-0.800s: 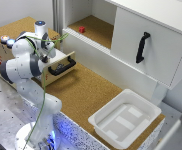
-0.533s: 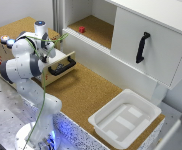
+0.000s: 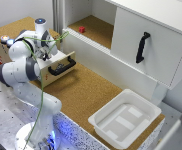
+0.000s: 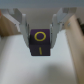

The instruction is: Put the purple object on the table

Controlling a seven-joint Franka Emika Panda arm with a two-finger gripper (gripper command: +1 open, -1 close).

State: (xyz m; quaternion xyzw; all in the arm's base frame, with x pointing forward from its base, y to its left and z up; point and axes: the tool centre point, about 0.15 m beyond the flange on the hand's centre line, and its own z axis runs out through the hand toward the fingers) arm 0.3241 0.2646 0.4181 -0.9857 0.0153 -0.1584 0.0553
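Brown speckled cork covers the table (image 3: 86, 95), and a white perforated edge runs along its near side. In the wrist view the two fingers (image 4: 22, 26) of the gripper (image 4: 40, 37) press on both sides of the purple object (image 4: 40, 42), so the gripper is clenched on it. The purple object is a small block with a yellow ring on its upper face and a yellow line on a side face. Below it there is a pale flat bottom, and wooden walls stand at the sides, so the block is inside the open drawer (image 3: 61, 65) of the small wooden box (image 3: 1, 50) at the exterior view's left; I cannot tell if it touches the bottom. In the exterior view the gripper (image 3: 50, 56) points down into this drawer, and the block itself is hidden by the arm (image 3: 21, 70). The drawer has a black handle (image 3: 62, 67). On the near right part of the table sits a white tray (image 3: 125, 119). Behind the table stands a white cabinet (image 3: 156, 45) with a black door handle (image 3: 142, 47), and a small red thing (image 3: 82, 29) lies on its cork shelf (image 3: 96, 27).
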